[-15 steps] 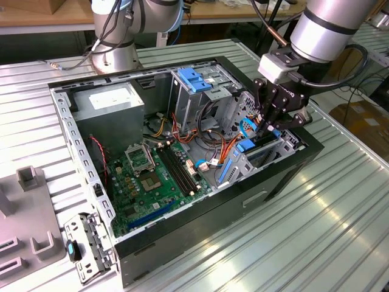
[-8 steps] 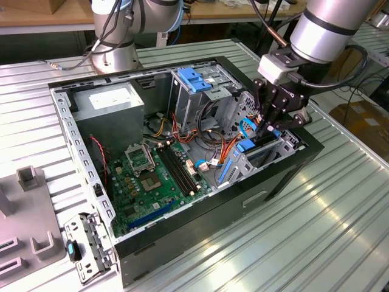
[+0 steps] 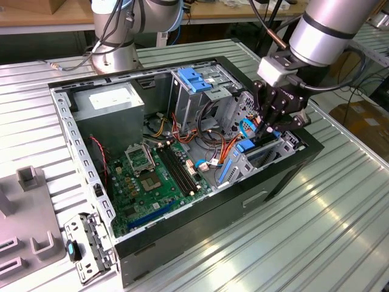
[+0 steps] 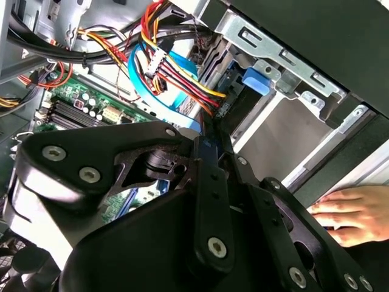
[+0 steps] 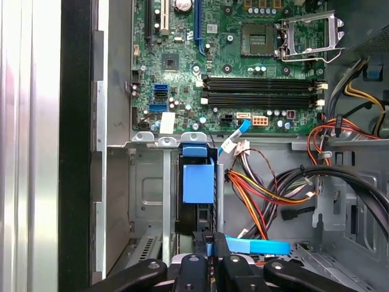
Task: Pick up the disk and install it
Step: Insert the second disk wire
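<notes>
Exterior view puts the gripper [image 3: 268,129] low over the drive cage [image 3: 285,145] at the exterior view's right end of the open computer case [image 3: 182,243]. The arm comes down from above on that side, and its wrist is roughly upright over the cage.

In both wrist views the jaws are drawn nearly together and pinch a thin blue strip. I take that strip to be the top edge of the blue rail on the disk [image 5: 199,181]. The disk looks to be standing on edge in the cage slot, partly down between the metal walls. How deep it sits I cannot tell.

You should keep the disk square to the slot so both rails run in their guides, and press straight down without twisting. A rail that rides up on the cage wall would probably jam.

Mind the bundle of red, yellow and orange cables [image 5: 261,194] and the flat blue cable [image 5: 258,247]. They lie just beside the slot on the circuit board's [image 5: 243,73] side and could get caught under the disk.

In the second wrist view a person's hand [image 4: 346,213] rests near the outer wall of the case, close to the cage, so you should keep your moves slow
</notes>
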### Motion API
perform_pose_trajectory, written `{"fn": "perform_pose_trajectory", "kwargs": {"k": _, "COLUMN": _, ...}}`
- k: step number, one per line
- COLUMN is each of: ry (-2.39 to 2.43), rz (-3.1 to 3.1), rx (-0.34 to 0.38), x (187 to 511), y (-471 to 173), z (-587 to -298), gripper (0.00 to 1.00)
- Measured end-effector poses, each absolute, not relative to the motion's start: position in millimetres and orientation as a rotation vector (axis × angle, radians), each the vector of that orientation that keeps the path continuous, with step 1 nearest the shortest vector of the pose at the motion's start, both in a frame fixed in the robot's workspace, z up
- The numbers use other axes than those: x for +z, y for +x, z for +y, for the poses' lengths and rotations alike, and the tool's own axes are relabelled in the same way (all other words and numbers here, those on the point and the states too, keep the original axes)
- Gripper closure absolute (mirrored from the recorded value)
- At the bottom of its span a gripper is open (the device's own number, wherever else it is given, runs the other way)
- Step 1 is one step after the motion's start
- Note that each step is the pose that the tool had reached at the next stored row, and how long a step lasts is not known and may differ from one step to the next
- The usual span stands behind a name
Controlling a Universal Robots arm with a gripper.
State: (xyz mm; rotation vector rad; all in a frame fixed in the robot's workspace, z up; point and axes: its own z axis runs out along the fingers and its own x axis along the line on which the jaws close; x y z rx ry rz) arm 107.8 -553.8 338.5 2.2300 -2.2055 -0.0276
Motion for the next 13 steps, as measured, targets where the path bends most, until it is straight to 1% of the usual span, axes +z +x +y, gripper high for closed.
{"fn": "perform_pose_trajectory", "kwargs": {"k": 10, "ry": 2.232, "rz": -2.207, "rx": -0.031, "x": 338.0, "y": 107.9, "z": -554.0, "gripper": 0.83}}
{"fn": "perform_pose_trajectory", "kwargs": {"k": 11, "ry": 2.231, "rz": -2.206, "rx": -0.030, "x": 341.4, "y": 107.8, "z": -554.0, "gripper": 0.76}}
{"fn": "perform_pose_trajectory", "kwargs": {"k": 13, "ry": 2.231, "rz": -2.206, "rx": -0.030, "x": 347.3, "y": 107.8, "z": -554.0, "gripper": 0.76}}
